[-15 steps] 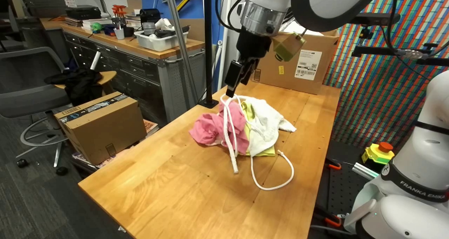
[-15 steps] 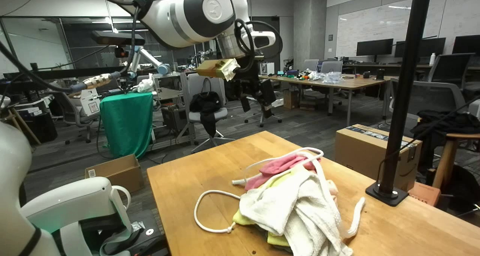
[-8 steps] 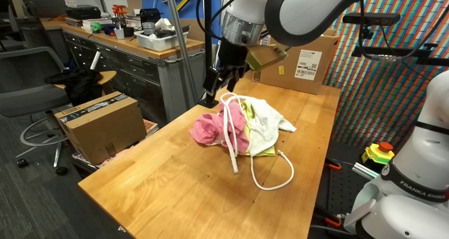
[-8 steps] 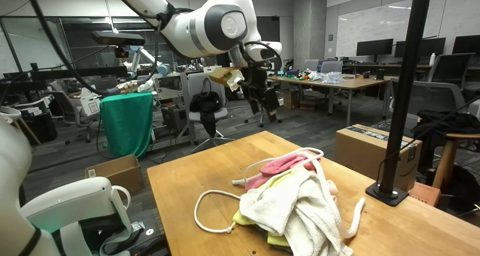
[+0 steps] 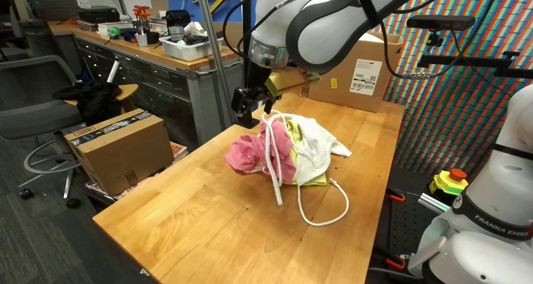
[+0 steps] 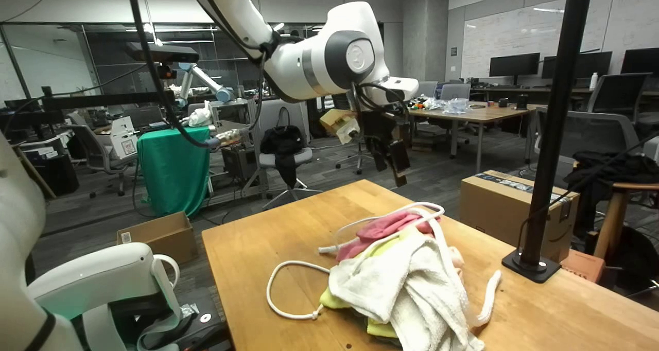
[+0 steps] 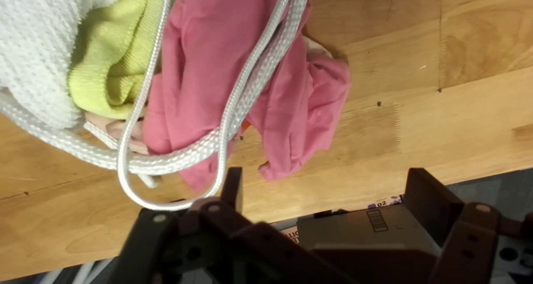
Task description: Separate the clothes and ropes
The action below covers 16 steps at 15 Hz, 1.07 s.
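Low on the arm (image 5: 491,180): one black band (image 5: 501,223), FRANKA EMIKA printed on it in white; higher up, the letters ANK can be read.
Carton (image 5: 342,78) on the desk (image 5: 216,234): one white label (image 5: 365,76) with barcodes, its print too small to read, and one yellow sticker (image 5: 334,83).
Box (image 5: 125,159) beside the desk: one dark printed tape (image 5: 111,128) along its top, wording unreadable.
Printed strip (image 7: 382,203) past the desk edge: the figure 02, in the wrist view.
Pincer (image 7: 325,184): one, wide, its two jaws standing far apart, above the desk, near the ropes (image 5: 271,173) but apart from them.
Ropes: two counted, both white and braided, lying tangled with the cloths (image 5: 250,150) on the desk.
Thick rope (image 7: 179,159): bends round the cloths in the wrist view and crosses the pink cloth (image 7: 208,67).
Thin rope (image 7: 154,55): runs beside it in a narrow loop over the pink cloth.
Knotted end (image 5: 332,181): one, finishing a length of rope that curves over the desk's bare wood, in both exterior views.
Cloths: four colours, touching; pink cloth smooth and bunched, white cloth (image 7: 37,46) fluffy, ribbed yellow-green cloth (image 7: 108,67) between those two, pale cloth (image 7: 106,120) mostly hidden.
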### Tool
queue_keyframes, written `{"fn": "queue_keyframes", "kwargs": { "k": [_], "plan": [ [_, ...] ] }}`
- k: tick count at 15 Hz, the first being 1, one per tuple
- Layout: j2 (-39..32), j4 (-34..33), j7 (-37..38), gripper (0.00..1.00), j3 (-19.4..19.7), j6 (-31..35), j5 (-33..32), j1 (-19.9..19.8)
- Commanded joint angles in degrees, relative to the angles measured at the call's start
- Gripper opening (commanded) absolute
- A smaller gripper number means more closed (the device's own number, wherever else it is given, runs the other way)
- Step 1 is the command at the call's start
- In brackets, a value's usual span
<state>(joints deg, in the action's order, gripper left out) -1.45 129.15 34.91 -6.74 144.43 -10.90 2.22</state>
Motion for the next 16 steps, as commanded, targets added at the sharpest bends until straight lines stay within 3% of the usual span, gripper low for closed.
{"fn": "queue_keyframes", "kwargs": {
  "k": [1, 16],
  "plan": [
    [-2.7, -2.9, 3.9, 1.0, 2.1, 0.1, -1.6, 0.9],
    [-7.9, -5.2, 7.5, 1.0, 5.5, 0.2, 0.3, 2.0]
  ]
}}
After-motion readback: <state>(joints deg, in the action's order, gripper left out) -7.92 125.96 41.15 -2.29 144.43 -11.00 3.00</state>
